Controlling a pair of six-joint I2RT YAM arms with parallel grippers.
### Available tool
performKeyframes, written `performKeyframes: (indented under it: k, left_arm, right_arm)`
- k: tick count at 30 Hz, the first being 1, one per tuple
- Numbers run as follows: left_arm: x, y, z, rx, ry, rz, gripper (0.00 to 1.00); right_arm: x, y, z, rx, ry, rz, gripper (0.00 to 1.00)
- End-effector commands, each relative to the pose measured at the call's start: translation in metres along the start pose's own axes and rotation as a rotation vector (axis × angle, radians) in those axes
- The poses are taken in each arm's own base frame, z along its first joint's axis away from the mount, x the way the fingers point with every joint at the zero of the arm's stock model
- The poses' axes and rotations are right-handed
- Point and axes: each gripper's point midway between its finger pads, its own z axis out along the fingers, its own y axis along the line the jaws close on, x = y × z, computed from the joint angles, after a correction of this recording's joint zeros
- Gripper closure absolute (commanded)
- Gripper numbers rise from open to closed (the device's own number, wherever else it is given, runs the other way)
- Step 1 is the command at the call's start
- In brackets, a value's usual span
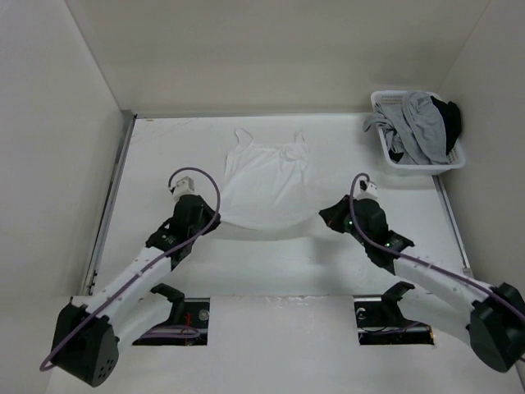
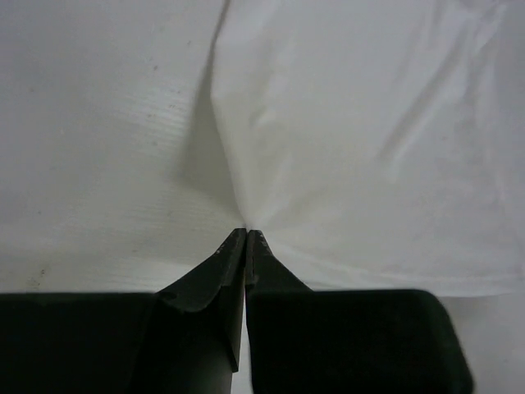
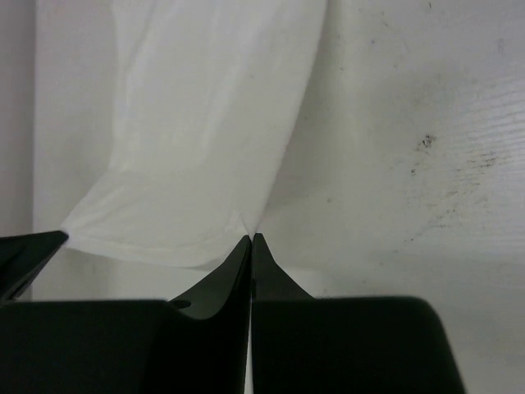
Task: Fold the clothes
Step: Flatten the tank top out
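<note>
- The white table (image 1: 271, 263) spreads under and ahead of both sets of my fingers. Beyond my right fingertips its surface shows small dark specks.
- The white garment (image 1: 267, 185) lies ahead of me, between my two grips. It is a thin sleeveless top, and its narrow straps are at the far end, farthest from my fingers. Its body rests on the table, with soft creases running away from each pinch point. The near hem hangs in a shallow curve from one grip to the other and casts a shadow on the table below it.
- The white slatted basket (image 1: 382, 100) stands well beyond my right fingers and off to their right, in the far corner. It is well apart from the garment.
- Inside the basket is a heap of grey clothes (image 1: 414, 123), spilling over the rim on the side nearer the garment.
- A dark piece (image 1: 449, 119) is tucked behind the grey heap, on the side of the basket farthest from my fingers.
- My left gripper (image 2: 247, 236) is clenched on the garment's near left corner, with the cloth bunching to a point right at the tips.
- My right gripper (image 3: 252, 240) is clamped on the near right corner, and the fabric fans out ahead and to the left.
</note>
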Motion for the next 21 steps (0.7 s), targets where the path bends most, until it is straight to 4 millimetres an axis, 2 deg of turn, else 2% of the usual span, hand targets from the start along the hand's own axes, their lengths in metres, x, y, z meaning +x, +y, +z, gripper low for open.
performKeyframes:
  k: [1,6,10,12,14,16,18,21]
  left_arm:
    - [-0.056,-0.040,-0.039,0.098,-0.151,-0.009,1.00]
    - [-0.128,-0.089,-0.121,0.247,-0.355,-0.024,1.00]
    - [-0.174,-0.119,-0.182,0.349,-0.500,-0.029,1.00]
    - [-0.190,-0.133,-0.203,0.400,-0.547,-0.040,1.00]
    - [-0.201,-0.146,-0.213,0.438,-0.575,-0.051,1.00]
    - [-0.209,-0.161,-0.219,0.478,-0.592,-0.058,1.00]
    - [-0.211,-0.174,-0.218,0.514,-0.585,-0.068,1.00]
    - [-0.215,-0.183,-0.206,0.511,-0.590,-0.070,0.99]
  right_arm:
    - [-0.036,0.022,-0.031,-0.013,-0.094,-0.059,0.99]
    - [-0.091,0.074,-0.100,-0.099,-0.229,-0.123,0.99]
    - [-0.130,0.112,-0.153,-0.148,-0.327,-0.172,0.99]
    - [-0.147,0.131,-0.176,-0.178,-0.369,-0.183,0.99]
    - [-0.159,0.151,-0.190,-0.213,-0.392,-0.193,0.99]
    - [-0.167,0.167,-0.195,-0.237,-0.407,-0.208,0.99]
    - [-0.172,0.182,-0.193,-0.259,-0.417,-0.223,0.99]
    - [-0.175,0.193,-0.171,-0.259,-0.415,-0.254,0.99]
